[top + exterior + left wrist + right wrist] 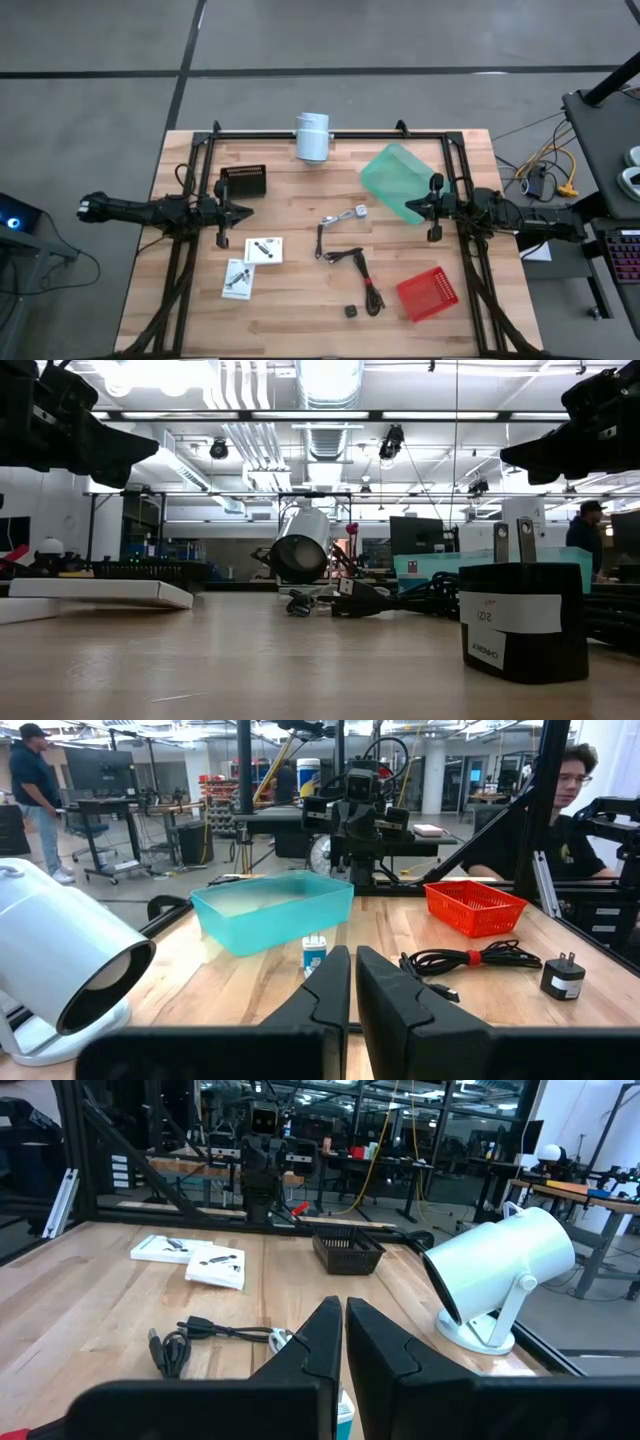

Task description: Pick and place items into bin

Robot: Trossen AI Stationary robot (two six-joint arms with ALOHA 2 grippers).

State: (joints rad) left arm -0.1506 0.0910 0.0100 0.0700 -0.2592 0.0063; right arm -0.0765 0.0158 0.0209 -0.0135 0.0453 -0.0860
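Items: two white packets, black cords, a silvery piece and a tiny black cube lie loose on the desk, all nearer the front edge than the green bin.
Bin: just beside the right gripper.
Right gripper: fingers nearly together, empty.
Left gripper: narrow, empty, just behind the packets, so nearer them.
Cord axis: roughly front-to-back.
Low and left wrist views: cube carries plug prongs.

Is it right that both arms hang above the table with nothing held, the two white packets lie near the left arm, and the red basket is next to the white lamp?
Not quite. The red basket sits at the table's near right corner, far from the white lamp at the far edge, as the high view shows. The rest holds: the left gripper and right gripper hold nothing, and the two white packets lie near the left arm.
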